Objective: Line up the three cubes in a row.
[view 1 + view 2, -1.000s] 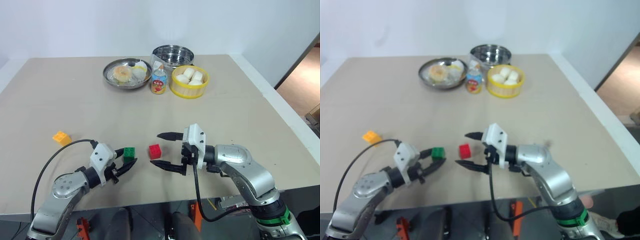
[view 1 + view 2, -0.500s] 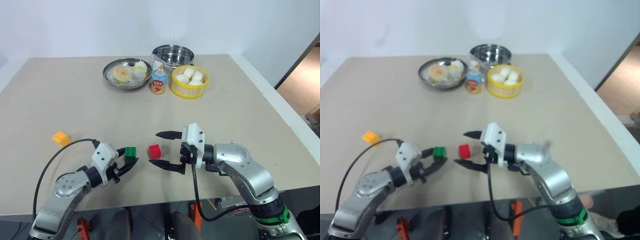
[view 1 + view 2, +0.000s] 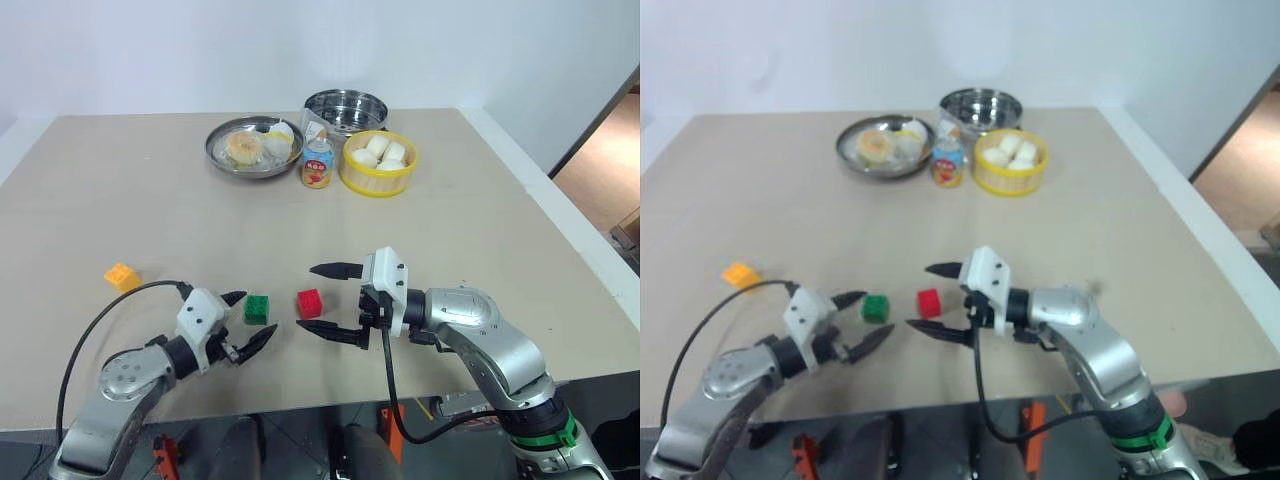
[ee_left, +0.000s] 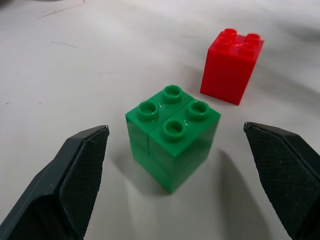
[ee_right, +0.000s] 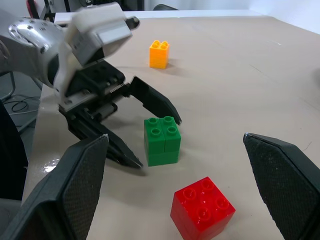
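The green cube stands on the tan table, free between the spread fingers of my left gripper, which is open and touches nothing. Just to its right sits the red cube, studs up, between the wide-open fingertips of my right gripper, which reaches in from the right without touching it. The orange-yellow cube lies apart, far to the left and a little farther back. In the right wrist view all three show: red, green, orange-yellow.
At the back of the table stand a steel plate with buns, a small bottle, a yellow bowl of white buns and a steel pot. The table's right edge drops off. A black cable loops from my left arm.
My left gripper has opened and let go of the green cube, which now stands on the table. The right gripper has stayed where it was, open.
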{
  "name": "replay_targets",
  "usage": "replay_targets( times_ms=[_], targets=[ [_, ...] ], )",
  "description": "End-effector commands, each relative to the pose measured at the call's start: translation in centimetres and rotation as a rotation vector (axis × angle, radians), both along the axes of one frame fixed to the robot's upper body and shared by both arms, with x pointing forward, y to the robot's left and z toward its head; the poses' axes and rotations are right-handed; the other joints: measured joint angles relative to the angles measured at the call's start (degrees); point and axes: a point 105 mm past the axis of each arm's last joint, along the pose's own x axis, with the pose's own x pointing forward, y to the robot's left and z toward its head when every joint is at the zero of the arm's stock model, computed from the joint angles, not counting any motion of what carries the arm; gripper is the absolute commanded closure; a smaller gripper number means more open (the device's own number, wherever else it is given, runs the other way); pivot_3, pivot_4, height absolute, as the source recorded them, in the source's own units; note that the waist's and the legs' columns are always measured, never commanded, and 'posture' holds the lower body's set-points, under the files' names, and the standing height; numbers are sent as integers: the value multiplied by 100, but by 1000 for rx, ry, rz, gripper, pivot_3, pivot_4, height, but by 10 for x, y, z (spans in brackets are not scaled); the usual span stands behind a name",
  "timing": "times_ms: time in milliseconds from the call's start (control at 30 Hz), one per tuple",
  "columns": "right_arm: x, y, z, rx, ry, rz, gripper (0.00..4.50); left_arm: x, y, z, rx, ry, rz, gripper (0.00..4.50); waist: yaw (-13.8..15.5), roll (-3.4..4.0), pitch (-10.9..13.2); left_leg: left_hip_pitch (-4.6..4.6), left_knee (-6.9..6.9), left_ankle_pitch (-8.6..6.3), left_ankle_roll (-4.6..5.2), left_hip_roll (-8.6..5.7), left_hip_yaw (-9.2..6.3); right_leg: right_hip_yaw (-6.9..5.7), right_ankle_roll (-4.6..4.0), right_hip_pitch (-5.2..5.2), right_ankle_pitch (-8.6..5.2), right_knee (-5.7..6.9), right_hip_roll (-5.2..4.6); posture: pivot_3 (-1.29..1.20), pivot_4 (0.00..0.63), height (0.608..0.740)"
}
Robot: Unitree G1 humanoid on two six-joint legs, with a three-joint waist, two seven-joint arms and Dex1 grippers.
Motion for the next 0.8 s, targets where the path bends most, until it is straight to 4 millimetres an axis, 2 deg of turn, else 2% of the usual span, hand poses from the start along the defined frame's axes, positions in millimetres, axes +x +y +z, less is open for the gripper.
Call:
replay_targets(
  times_ms=[33,133,267,433,633,800],
  targets=[
    [-3,1,11,19,-45,22,0,-12,6,28,-32,-70,-27,34,0,0,0,0,-2,0,0,0,0,0,0,-2,0,0,0,0,150,740],
    [-2,0,12,18,-45,23,0,-19,11,37,-78,-69,-28,34,-1,0,0,0,-2,-1,-2,0,-1,-1,-1,-3,0,-1,-1,0,150,740],
    [-2,1,15,25,-48,28,0,-20,33,49,-155,-84,98,34,-1,0,0,0,0,-1,-2,0,0,-1,-1,-3,-1,-4,-3,0,150,740],
    [1,5,21,60,-38,19,0,-8,71,52,-156,-176,371,34,-1,0,0,0,1,-1,-2,0,-2,-5,-1,-1,0,-4,-4,0,150,740],
    [1,6,20,69,-16,27,0,3,114,55,-151,-291,680,34,0,-3,-2,0,3,-1,-2,0,-3,-9,-1,1,0,-5,-4,0,150,740],
    [2,5,19,57,-21,32,0,3,133,52,-145,-318,817,34,0,-5,-3,0,3,-1,-2,0,-1,-8,-4,1,2,-5,-4,0,150,740]
  ],
)
